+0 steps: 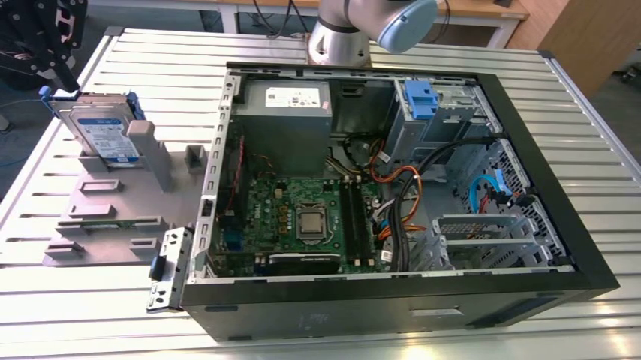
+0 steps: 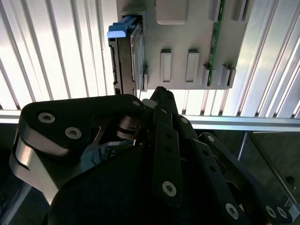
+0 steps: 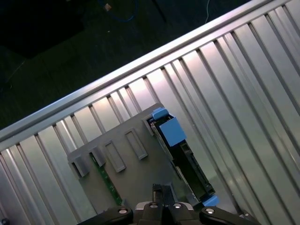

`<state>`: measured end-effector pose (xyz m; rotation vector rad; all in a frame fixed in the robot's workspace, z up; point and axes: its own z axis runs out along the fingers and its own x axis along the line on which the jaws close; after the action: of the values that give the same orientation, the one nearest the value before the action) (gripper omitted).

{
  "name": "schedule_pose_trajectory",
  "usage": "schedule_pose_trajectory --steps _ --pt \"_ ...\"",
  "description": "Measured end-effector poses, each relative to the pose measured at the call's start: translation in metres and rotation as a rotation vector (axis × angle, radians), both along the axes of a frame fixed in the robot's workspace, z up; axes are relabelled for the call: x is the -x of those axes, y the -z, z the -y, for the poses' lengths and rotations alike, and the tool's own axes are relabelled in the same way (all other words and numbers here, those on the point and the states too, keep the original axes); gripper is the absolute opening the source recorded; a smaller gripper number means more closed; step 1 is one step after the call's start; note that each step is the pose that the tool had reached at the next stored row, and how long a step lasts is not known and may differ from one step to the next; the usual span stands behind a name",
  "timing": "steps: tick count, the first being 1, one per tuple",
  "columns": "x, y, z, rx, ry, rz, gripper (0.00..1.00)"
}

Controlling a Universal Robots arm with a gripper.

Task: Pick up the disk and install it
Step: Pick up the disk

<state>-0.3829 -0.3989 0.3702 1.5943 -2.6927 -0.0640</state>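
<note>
The disk [image 1: 100,133] stands on edge in a slot at the back of a grey fixture [image 1: 110,202], to the exterior view's left of the open computer case [image 1: 401,300]. It is silver with a white-and-blue label and a blue carrier. My black gripper [image 1: 68,82] hangs just above and behind it, fingers shut together and holding nothing. In both wrist views the disk [image 2: 125,56] [image 3: 187,159] is seen edge-on with its blue tab, a little beyond my gripper [image 2: 158,91] [image 3: 162,193].
Inside the case are a grey drive bay with a blue bracket [image 1: 421,97], a power supply box [image 1: 285,105], the motherboard [image 1: 300,214] and loose cables [image 1: 401,187]. A green board [image 3: 105,180] stands in another fixture slot. The ribbed metal table [image 1: 561,90] ends close behind the fixture.
</note>
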Motion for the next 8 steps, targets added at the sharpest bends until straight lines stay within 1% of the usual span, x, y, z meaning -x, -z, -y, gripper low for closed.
schedule_pose_trajectory --steps 8 --pt "0.0 0.0 0.0 0.0 -0.008 0.0 0.11"
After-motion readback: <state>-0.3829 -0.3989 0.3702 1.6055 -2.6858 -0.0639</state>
